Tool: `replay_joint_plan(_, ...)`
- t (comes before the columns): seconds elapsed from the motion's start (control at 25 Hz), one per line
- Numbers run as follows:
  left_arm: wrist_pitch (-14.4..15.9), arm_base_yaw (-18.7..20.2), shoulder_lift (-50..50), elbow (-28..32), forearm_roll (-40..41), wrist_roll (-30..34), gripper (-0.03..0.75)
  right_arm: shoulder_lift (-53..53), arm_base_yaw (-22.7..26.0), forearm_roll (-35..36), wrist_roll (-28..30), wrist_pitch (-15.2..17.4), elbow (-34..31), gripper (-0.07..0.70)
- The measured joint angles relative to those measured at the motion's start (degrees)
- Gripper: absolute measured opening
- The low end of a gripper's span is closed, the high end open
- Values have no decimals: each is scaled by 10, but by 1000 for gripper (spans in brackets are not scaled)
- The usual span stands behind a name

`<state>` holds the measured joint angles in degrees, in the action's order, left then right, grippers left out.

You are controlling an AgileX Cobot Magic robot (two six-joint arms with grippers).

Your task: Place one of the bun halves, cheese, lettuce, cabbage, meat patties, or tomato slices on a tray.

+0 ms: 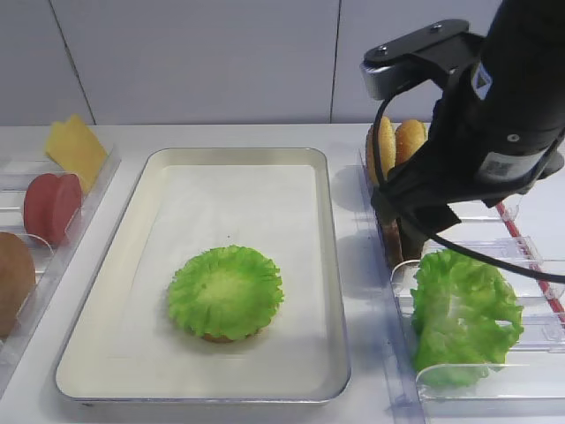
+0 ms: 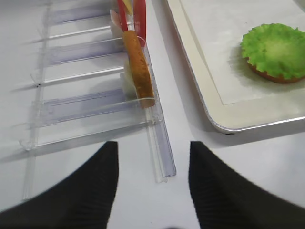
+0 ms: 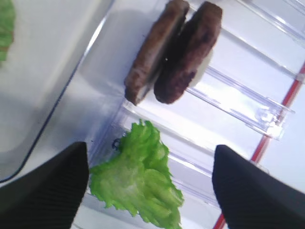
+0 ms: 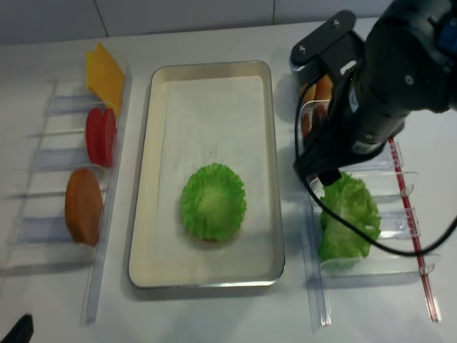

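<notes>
The tray [image 1: 331, 265] lies mid-table with a lettuce [image 1: 226, 291] leaf resting on a bun half [image 2: 267, 76]. My right gripper [image 3: 150, 148] is open and holds nothing. It hangs over the clear right rack, above a second lettuce leaf [image 3: 138, 176], with two meat patties [image 3: 176, 52] standing on edge just beyond. Its arm [image 1: 477, 132] hides most of the patties in the high view. Two bun halves [image 1: 397, 141] stand at the rack's far end. My left gripper [image 2: 152, 145] is open and empty, well up over the table by the near end of the left rack.
The left rack [image 1: 97, 181] holds cheese [image 1: 77, 148], tomato slices [image 1: 51, 205] and a bun half [image 1: 13, 278] on edge. A red strip [image 4: 407, 214] runs along the right rack's [image 4: 371, 268] outer side. The rack dividers stand upright between slots.
</notes>
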<state>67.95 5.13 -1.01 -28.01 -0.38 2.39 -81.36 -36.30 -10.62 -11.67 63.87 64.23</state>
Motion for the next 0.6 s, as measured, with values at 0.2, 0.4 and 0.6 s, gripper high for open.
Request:
replay_joint_plan(0.2, 0, 0, 0, 0, 0, 0, 347, 67, 0, -5, -7, 23, 0, 522)
replay_joint_plan(0.4, 0, 0, 0, 0, 0, 0, 347, 166, 0, -1, 11, 63, 0, 474)
replay_joint_plan(0.6, 0, 0, 0, 0, 0, 0, 347, 263, 0, 1, 22, 75, -31, 455)
